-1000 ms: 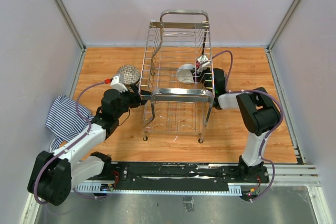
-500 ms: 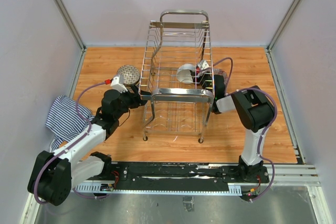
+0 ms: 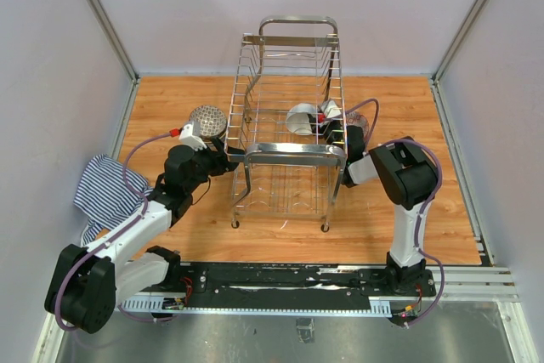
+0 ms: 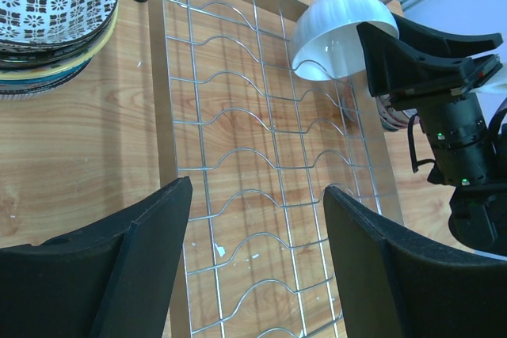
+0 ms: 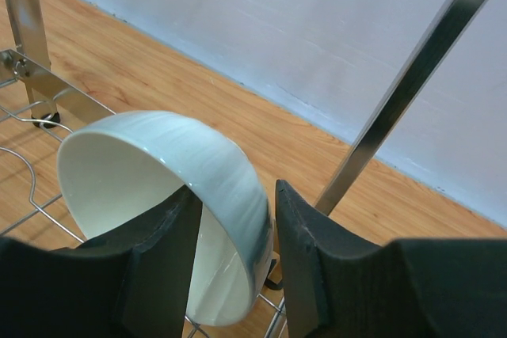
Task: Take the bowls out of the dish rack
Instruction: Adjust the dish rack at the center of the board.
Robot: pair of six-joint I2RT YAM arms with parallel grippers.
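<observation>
Because the white bowl (image 5: 142, 180) is glazed ceramic, treat it as rigid, slick and chip-prone, though likely light enough for a rim grip. The right gripper (image 5: 236, 219) is open around its rim wall, one finger inside, one outside. The bowl stands on edge at the right side of the dish rack (image 3: 293, 150), mouth facing the robot; being round, it has no long axis. The left gripper (image 4: 257, 195) gapes wide and empty at the rack's left side, near the stacked bowls (image 4: 55, 13).
</observation>
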